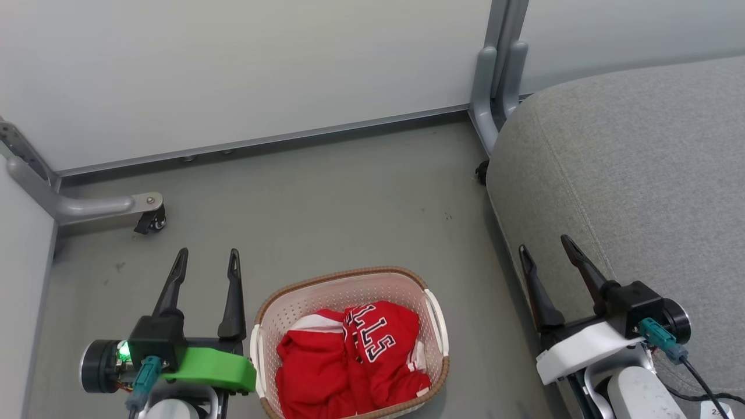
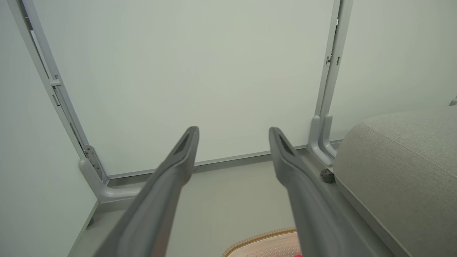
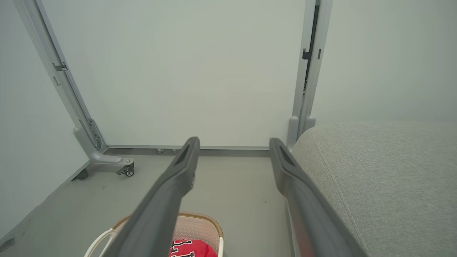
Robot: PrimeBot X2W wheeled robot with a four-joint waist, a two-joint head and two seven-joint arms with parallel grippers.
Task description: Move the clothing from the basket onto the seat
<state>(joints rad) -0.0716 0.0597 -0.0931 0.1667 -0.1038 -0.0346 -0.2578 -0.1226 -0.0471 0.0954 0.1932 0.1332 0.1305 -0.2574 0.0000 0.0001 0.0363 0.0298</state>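
Observation:
The red clothing (image 1: 352,358) with white trim and block letters lies bunched in the cream basket (image 1: 332,291), which stands on the floor at the bottom centre of the head view. A corner of that basket (image 2: 264,242) shows low in the left wrist view, and the basket (image 3: 200,223) with red clothing (image 3: 192,248) shows in the right wrist view. The grey seat (image 1: 634,192) fills the right side. My left gripper (image 1: 206,265) hangs open, empty, left of the basket. My right gripper (image 1: 547,247) is open and empty over the seat's left edge.
Pale partition panels stand behind on grey metal feet. One foot with a caster (image 1: 150,220) reaches in from the left, and another foot (image 1: 486,110) stands by the seat's far corner. Grey floor (image 1: 326,198) stretches between the basket and the panels.

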